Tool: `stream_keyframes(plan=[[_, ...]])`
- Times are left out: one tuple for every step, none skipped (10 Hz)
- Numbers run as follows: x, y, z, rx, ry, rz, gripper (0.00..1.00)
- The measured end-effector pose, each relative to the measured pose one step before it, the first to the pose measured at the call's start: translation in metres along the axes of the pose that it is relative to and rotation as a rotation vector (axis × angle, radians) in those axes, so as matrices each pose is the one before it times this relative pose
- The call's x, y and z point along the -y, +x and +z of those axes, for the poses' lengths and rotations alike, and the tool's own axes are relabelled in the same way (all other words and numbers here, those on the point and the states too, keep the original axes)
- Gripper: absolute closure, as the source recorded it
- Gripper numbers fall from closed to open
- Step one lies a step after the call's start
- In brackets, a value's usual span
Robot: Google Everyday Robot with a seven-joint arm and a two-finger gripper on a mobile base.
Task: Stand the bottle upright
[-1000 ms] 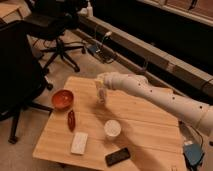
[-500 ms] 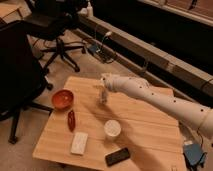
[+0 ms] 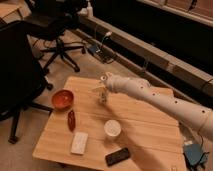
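The small slim whitish plastic bottle [image 3: 103,95] is standing upright, or close to it, on the pale wooden table [image 3: 145,125], toward the twelve o'clock edge. The white arm's gripper [image 3: 102,86] is hanging right over its top; the pincer is apart, not clamped on the bottle. The round white cup [image 3: 112,129] is sitting at five o'clock from the bottle. The uprighting is looking nearly done; backing away is probably what remains.

The tool [image 3: 101,88] has lowered the bottle [image 3: 102,95] until it stands upright on the table [image 3: 145,135].
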Motion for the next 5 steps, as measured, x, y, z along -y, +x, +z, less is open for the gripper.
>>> stream_keyframes(plan=[[0.00217,0.00439,-0.00209,-0.02637,0.00138,-0.01715,0.20],[0.00623,0.00771,-0.00427,-0.04610,0.00967,-0.02206,0.20],[0.01249,0.01104,-0.00747,-0.07143,0.02375,-0.03658,0.20],[0.01630,0.00996,-0.00916,-0.07184,0.03485,-0.03651,0.20],[0.01924,0.00979,-0.01107,-0.06638,0.04229,-0.02945,0.20]])
